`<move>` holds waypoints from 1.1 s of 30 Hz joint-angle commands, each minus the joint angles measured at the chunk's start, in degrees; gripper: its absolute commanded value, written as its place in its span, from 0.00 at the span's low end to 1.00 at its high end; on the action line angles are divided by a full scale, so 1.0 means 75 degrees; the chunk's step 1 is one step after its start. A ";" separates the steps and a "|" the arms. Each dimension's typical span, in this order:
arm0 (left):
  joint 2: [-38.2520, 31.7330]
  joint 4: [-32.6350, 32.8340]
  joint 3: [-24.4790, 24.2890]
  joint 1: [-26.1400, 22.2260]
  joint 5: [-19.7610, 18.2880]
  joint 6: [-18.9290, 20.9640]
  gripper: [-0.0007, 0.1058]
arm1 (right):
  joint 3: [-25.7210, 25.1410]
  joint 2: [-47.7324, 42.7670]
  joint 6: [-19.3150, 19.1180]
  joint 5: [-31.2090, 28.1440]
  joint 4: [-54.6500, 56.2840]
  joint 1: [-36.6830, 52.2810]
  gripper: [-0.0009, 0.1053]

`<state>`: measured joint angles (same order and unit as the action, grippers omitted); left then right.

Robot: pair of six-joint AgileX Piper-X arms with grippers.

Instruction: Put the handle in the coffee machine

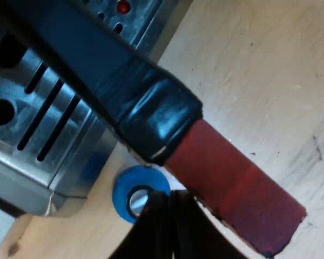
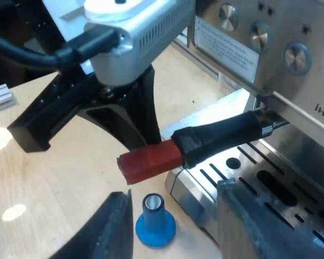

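A: Your right hand (image 2: 171, 189) is spread wide. Its two black fingers (image 2: 113, 232) are far apart.

B: Yes, and that hand hangs over the tabletop (image 2: 54, 183), close to the corner of the tray (image 2: 270, 183) at the front of the coffee machine (image 2: 291, 65).

A: Your left hand (image 1: 171, 218) is right at the red end (image 1: 237, 189) of the handle (image 1: 135, 102). I cannot tell if that hand is spread, pressed together or pinching the handle.

B: The handle is up in the air, not lying on the tabletop. It sticks out from the coffee machine's front, above the tray.

A: Its dark part goes in under the front of the machine, below the round knobs (image 2: 297, 56). A little bit of shiny metal shows there. The rest of the metal part is hidden, so I cannot tell you if the handle is locked in.

B: The red end points away from the machine. It reaches out past the tray's corner, over the tabletop, and it tilts down a little.

A: You can see a blue tamper (image 2: 155, 224) too. It stands upright on the tabletop, just beside the tray's corner and lower than the red end.

B: The tamper is near both of your hands, but neither hand touches it.

A: The tray is shiny metal with long dark slots and some round holes. The tabletop is pale wood.
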<state>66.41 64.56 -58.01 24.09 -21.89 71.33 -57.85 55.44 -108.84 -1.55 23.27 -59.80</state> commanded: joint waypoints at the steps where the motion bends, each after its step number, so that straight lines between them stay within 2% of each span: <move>1: -0.0087 -0.0442 -0.0044 0.0655 -0.2146 -0.0018 0.01 | -0.0099 -0.0067 -0.0113 0.0049 0.0095 0.0040 0.39; 6: -0.0087 -0.0610 -0.0044 0.1173 -0.2146 -0.0098 0.01 | -0.0099 -0.0067 -0.0127 0.0049 0.0365 0.0040 0.39; 9: -0.0087 -0.0821 -0.0044 0.1268 -0.2146 -0.0178 0.01 | -0.0099 -0.0067 -0.0127 0.0049 0.0363 0.0040 0.39; 14: -0.0087 -0.1259 -0.0044 0.1268 -0.2196 -0.0462 0.01 | -0.0099 -0.0067 -0.0127 0.0030 0.0363 0.0040 0.39; 20: -0.0087 -0.1455 -0.0044 0.1268 -0.2383 -0.0460 0.01 | -0.0099 -0.0067 -0.0127 0.0030 0.0363 0.0040 0.39; 28: -0.0087 -0.1451 -0.0044 0.1268 -0.2381 -0.0446 0.01 | -0.0099 -0.0067 -0.0089 0.0030 0.0363 0.0040 0.39; 33: -0.0087 -0.1389 -0.0044 0.1268 -0.1887 -0.0446 0.01 | -0.0099 -0.0067 -0.0089 0.0030 0.0363 0.0040 0.39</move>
<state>66.41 61.03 -57.23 30.68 -21.32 68.26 -57.95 55.44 -109.07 -1.55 25.99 -59.80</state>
